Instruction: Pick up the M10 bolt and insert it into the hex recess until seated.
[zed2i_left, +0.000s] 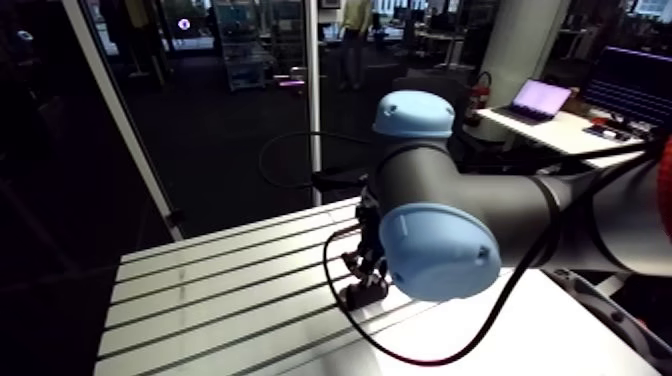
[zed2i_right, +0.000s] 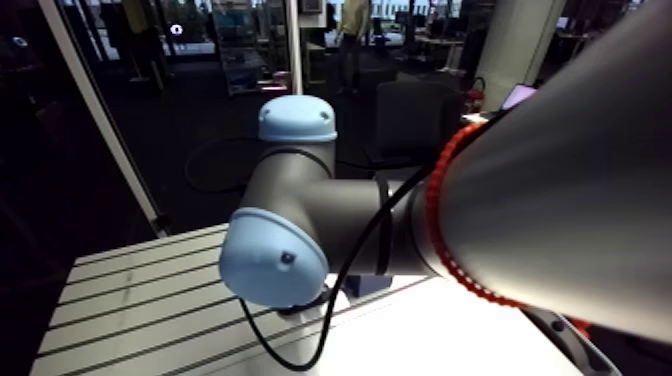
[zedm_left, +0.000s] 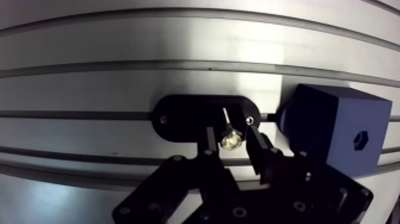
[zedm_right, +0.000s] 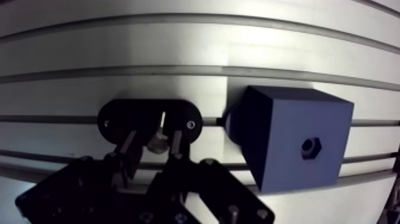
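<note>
In the wrist view my gripper (zedm_left: 231, 138) is open around the M10 bolt (zedm_left: 231, 140). The shiny hex head sits between the two fingertips (zedm_left: 209, 140), and the thin shank points away over a black oval holder plate (zedm_left: 178, 116) fixed on a table slot. A dark blue cube (zedm_right: 291, 140) stands just beside the holder, and its hex recess (zedm_right: 311, 146) shows on the face turned toward me. In the arm view the gripper (zed2i_left: 365, 290) hangs low over the slotted table (zed2i_left: 220, 290), partly hidden by the wrist joint.
The slotted aluminium table (zedm_left: 178, 47) stretches ahead of the gripper with parallel grooves. A black cable (zed2i_left: 400, 350) loops beside the wrist. The table's near edge runs close to the arm's base side in the arm view.
</note>
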